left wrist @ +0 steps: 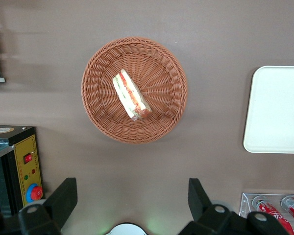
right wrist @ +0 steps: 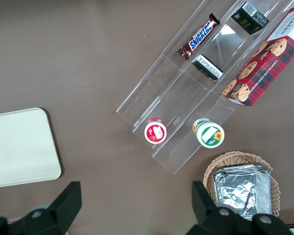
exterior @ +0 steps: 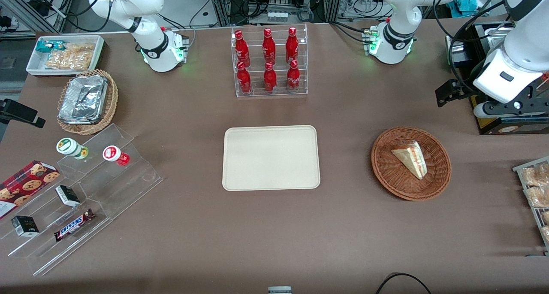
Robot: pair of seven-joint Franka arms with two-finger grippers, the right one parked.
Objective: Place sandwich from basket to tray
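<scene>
Sandwich (left wrist: 131,95) in basket (left wrist: 99,113), tray (left wrist: 279,110) bare.
Gripper (left wrist: 132,200) raised above counter (exterior: 274,234) near basket, jaws spread wide, holding nothing.

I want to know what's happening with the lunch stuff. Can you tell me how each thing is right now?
Triangular white-bread sandwich: lying in the basket, untouched.
Round reddish-brown wicker basket: holds only the sandwich.
Flat cream rectangular tray: bare, nothing on it.
Left arm's gripper: open, holding nothing, above the table beside the basket.

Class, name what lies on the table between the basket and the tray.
Nothing: the front view shows only bare tablecloth between the basket and the tray.
</scene>
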